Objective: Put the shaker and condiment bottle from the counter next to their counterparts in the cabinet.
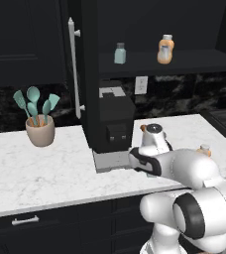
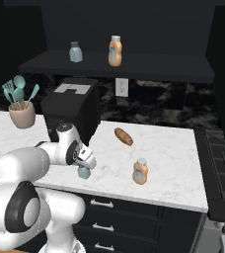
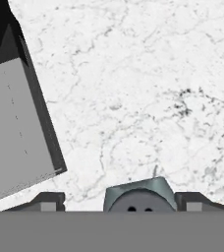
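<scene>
1. Gripper: we find it pointing straight down at the counter, low over it; in the hand view its two dark fingertips stand apart, one on each side of the shaker's cap, with a gap on the left side only; we read it as spread and not yet clamped on anything.
2. Shaker: blue-grey, dark cap, upright on the marble, long axis vertical; it sits under the gripper, between the tips; we judge a sideways correction to be needed before a squeeze.
3. Dark appliance: black box with a grey tray at its foot, just beside the shaker on the arm's left; a close neighbour that we would watch when lifting.
4. Condiment bottle: orange, pale cap, upright on the counter, well apart from the shaker toward the right; left for a later trip, in our view.
5. Bread roll: lying farther back on the marble.
6. Utensil pot: holding teal spatulas, far left of the counter.
7. Cabinet: open above the counter; on its dark shelf stand the pale teal shaker and the second orange bottle, near each other, with free shelf beside both; the white bar handle marks the swung door.
</scene>
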Controlling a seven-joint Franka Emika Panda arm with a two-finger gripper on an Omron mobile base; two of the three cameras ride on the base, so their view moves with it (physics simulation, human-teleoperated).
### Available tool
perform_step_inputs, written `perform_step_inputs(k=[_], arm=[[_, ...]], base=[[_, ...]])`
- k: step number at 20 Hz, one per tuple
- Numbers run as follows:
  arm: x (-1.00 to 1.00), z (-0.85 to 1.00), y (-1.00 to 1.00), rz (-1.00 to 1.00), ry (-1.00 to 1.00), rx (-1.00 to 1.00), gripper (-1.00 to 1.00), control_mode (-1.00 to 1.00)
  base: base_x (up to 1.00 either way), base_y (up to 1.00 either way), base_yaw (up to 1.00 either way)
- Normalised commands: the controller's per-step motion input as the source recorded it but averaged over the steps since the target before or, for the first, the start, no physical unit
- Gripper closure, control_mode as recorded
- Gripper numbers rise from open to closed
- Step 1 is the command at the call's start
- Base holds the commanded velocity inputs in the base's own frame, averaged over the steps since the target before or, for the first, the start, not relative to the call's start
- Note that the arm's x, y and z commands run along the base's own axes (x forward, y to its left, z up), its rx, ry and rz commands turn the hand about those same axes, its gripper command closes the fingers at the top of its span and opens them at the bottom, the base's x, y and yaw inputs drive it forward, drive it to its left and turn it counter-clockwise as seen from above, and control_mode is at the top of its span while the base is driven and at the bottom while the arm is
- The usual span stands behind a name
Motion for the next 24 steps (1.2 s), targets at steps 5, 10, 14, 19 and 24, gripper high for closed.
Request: perform_step_inputs(k=[5,10,14,19,24], arm=[[0.02,-0.33,-0.07,-0.09,0.00,0.00,1.00,-1.00],[0.00,-0.22,-0.12,-0.06,0.00,0.01,1.00,-1.00],[0.00,-0.02,-0.02,-0.04,0.00,0.05,1.00,-1.00],[0.00,0.01,0.00,-0.04,-0.02,0.08,1.00,-1.00],[0.00,0.09,0.00,-0.04,-0.05,0.08,1.00,-1.00]], base=[[0.00,0.00,0.00],[0.00,0.00,0.00],[0.00,0.00,0.00],[0.00,0.00,0.00],[0.00,0.00,0.00]])
